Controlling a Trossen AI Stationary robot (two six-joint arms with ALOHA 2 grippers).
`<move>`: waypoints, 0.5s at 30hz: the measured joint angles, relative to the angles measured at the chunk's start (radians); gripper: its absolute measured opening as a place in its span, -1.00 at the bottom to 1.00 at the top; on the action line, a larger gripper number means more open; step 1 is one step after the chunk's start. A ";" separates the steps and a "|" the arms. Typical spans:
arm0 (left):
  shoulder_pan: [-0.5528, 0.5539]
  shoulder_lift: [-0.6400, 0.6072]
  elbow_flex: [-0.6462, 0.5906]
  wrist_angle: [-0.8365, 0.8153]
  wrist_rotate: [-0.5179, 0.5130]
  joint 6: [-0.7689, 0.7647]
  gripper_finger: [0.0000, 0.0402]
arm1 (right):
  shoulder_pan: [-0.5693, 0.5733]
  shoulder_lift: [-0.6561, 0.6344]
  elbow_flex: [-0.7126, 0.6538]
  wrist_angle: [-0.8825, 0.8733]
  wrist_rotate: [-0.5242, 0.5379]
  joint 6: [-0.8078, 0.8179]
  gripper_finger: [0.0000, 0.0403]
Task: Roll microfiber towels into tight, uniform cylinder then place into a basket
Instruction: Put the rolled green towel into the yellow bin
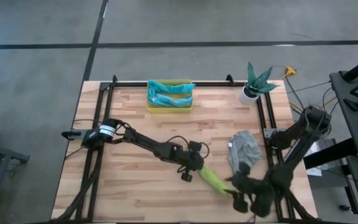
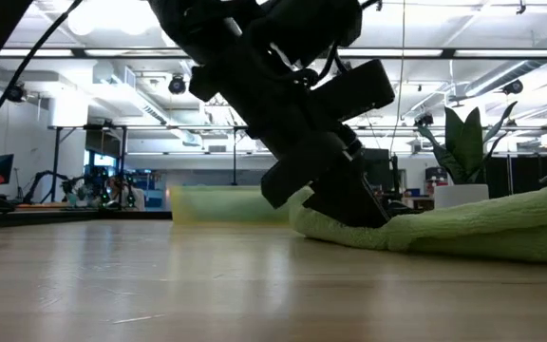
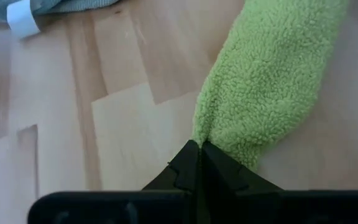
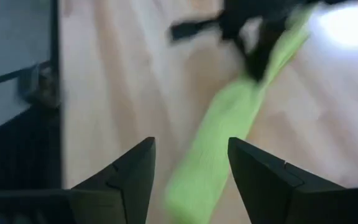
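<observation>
A lime green towel (image 1: pixel 215 178), rolled into a long cylinder, lies slantwise on the table near the front right. My left gripper (image 1: pixel 196 164) is shut on its far-left end. My right gripper (image 4: pixel 191 146) hangs open above the roll's near-right end (image 4: pixel 194 186), touching nothing. A grey towel (image 1: pixel 244 149) lies crumpled just beyond the roll, toward the right edge. The yellow basket (image 1: pixel 169 106) stands at the far middle with a teal and a light blue towel (image 1: pixel 169 92) in it. My left gripper pinches the tapered far-left end of the green roll (image 3: pixel 205 134) between its two shut fingers (image 3: pixel 188 163), only at their tips. The fingers slant down from the table's left and lie along the roll. The roll rests full length on the table (image 2: pixel 463 228).
A white plant pot (image 1: pixel 250 93) stands at the far right corner. A black frame rail (image 1: pixel 166 84) runs along the table's far and side edges. Bare wood lies open at the near left (image 1: pixel 129 186).
</observation>
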 joint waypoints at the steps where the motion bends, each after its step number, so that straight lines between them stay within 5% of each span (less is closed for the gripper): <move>1: -0.007 0.000 -0.001 0.004 -0.004 -0.018 -1.00 | -0.033 -0.013 0.000 0.000 -0.004 -0.041 -0.01; 9: -0.063 0.000 -0.004 0.006 -0.064 -0.069 -1.00 | -0.324 0.032 0.000 0.005 -0.322 -0.310 0.17; 15: -0.074 -0.002 -0.006 0.010 -0.098 -0.117 -1.00 | -0.397 0.152 0.000 0.065 -0.447 -0.402 0.33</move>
